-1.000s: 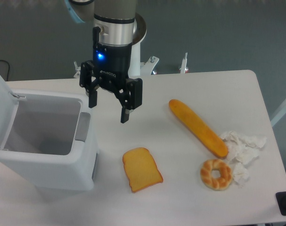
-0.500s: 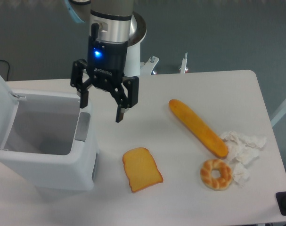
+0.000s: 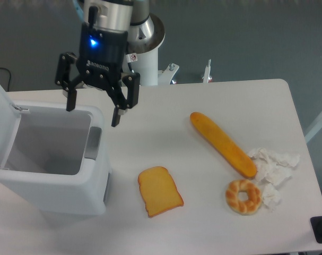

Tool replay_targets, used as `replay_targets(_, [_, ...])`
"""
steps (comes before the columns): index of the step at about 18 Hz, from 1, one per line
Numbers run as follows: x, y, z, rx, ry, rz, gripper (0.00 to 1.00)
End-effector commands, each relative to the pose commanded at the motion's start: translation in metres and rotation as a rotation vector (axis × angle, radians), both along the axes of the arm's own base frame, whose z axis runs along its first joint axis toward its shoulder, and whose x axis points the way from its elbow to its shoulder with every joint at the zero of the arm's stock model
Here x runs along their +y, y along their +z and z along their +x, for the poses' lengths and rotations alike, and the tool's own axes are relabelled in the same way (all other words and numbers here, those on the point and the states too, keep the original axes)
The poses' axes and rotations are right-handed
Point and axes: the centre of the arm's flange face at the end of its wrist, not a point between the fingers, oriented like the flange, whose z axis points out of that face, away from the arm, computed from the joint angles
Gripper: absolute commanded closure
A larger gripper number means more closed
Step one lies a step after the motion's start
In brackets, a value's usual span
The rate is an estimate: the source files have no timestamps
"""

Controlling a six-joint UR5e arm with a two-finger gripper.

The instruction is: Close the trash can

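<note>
Hand [image 3: 93, 117] spread wide, well above the open trash can's [image 3: 49, 186] rim.

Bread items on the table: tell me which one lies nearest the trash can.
The toast slice, flat on the table just right of the trash can. The baguette and the bagel lie farther right, by the crumpled paper.

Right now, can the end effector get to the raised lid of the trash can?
Probably yes. The open end effector hangs over the trash can, and nothing stands between it and the lid at the left edge.
</note>
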Motion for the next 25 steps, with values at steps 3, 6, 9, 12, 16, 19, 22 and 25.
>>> replay_targets(3, [0.0, 0.008, 0.015, -0.022, 0.005, 0.018, 0.0])
replay_targets(6, [-0.003, 0.02, 0.029, -0.08, -0.005, 0.065, 0.0])
replay_targets(9, [-0.009, 0.035, 0.044, -0.117, -0.035, 0.112, 0.0])
replay_targets(12, [-0.019, 0.05, 0.055, -0.119, -0.056, 0.148, 0.0])
replay_targets(16, [-0.03, 0.064, 0.076, -0.127, -0.093, 0.183, 0.0])
replay_targets(19, [-0.031, 0.067, 0.086, -0.187, -0.093, 0.198, 0.0])
replay_targets(22, [-0.027, 0.067, 0.1, -0.216, -0.107, 0.197, 0.0])
replay_targets(25, [-0.025, 0.07, 0.108, -0.242, -0.145, 0.216, 0.0])
